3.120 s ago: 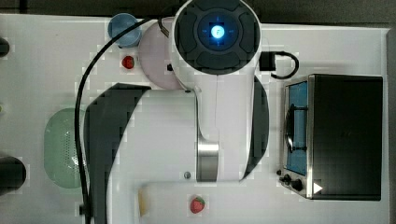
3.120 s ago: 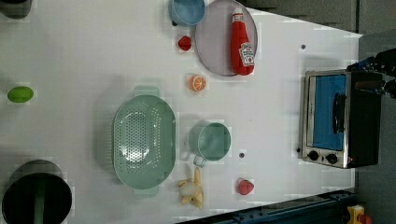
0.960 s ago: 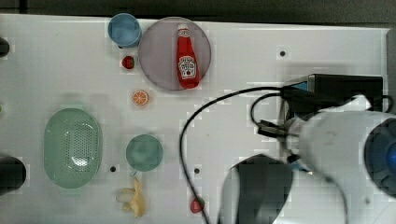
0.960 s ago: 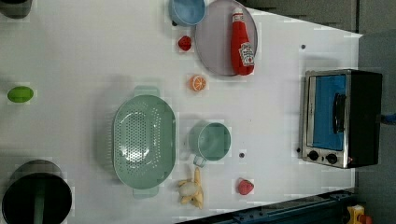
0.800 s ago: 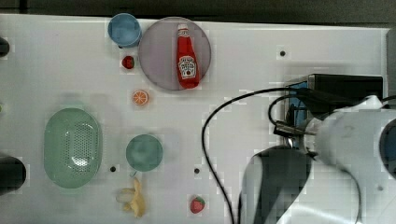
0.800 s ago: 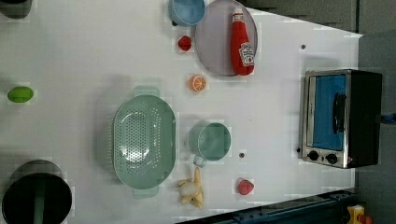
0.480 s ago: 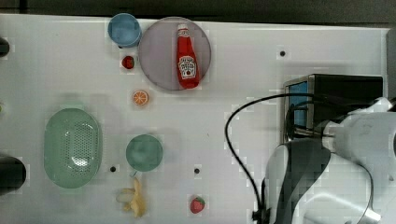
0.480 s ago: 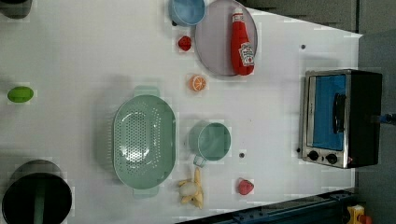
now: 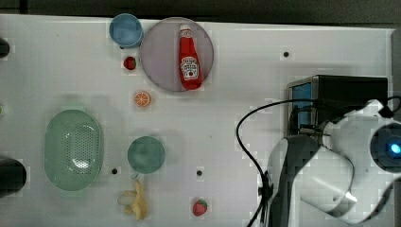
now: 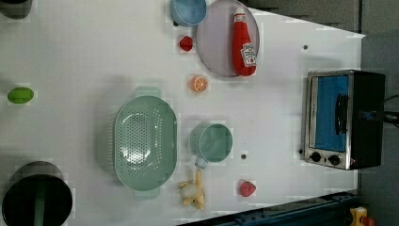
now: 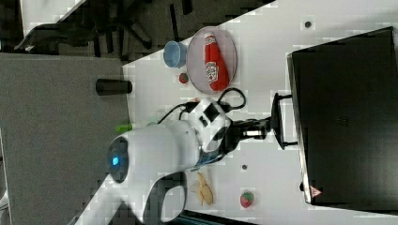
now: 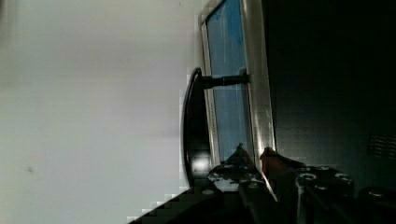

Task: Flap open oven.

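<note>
Oven (image 10: 346, 118) door still shut; arm has swung over to its front since the earlier pictures, fingers (image 11: 271, 126) nearly closed above bar handle (image 12: 192, 126), grip unclear, so pull comes next.

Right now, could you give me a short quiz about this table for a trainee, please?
1. True or false: the oven door is flapped open.
2. What lies on the round plate?
A. banana
B. ketchup bottle
C. strawberry
3. In the right view, which part of the oven does the gripper meet?

Key:
1. False, it is shut.
2. B
3. None yet, it is still above the door's bar handle.
</note>
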Robot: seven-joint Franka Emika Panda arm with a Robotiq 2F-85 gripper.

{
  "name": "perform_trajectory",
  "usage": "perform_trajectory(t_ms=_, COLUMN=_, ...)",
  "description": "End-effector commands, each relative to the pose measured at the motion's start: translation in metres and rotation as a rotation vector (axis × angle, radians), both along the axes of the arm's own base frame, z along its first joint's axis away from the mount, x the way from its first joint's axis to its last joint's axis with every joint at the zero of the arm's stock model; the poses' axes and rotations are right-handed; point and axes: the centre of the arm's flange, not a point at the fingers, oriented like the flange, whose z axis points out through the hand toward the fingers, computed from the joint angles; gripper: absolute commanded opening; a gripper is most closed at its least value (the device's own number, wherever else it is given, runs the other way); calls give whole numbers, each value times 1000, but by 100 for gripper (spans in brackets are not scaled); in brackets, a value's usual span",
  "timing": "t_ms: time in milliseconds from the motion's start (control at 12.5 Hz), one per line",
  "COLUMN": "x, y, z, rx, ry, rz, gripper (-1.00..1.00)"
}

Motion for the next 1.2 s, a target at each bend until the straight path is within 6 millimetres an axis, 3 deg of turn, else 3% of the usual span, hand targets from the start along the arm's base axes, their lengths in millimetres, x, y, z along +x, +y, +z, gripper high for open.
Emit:
perform_trajectory(t_ms=80, x=4, y=5, z=-24, rx=-3, ry=41, rz=76, gripper=-65)
perform_trajectory(t_ms=480, x=11, y=5, z=-62, rx=-22, ry=72, rz=84, gripper=-65)
perform_trajectory(t_ms=800, x=18, y=27, z=-73, rx=-29, ry=96, rz=91, gripper=-65)
perform_trajectory(t_ms=1200, x=32, y=74, z=-85, rx=-192, ry=159, rz=125, gripper=-65)
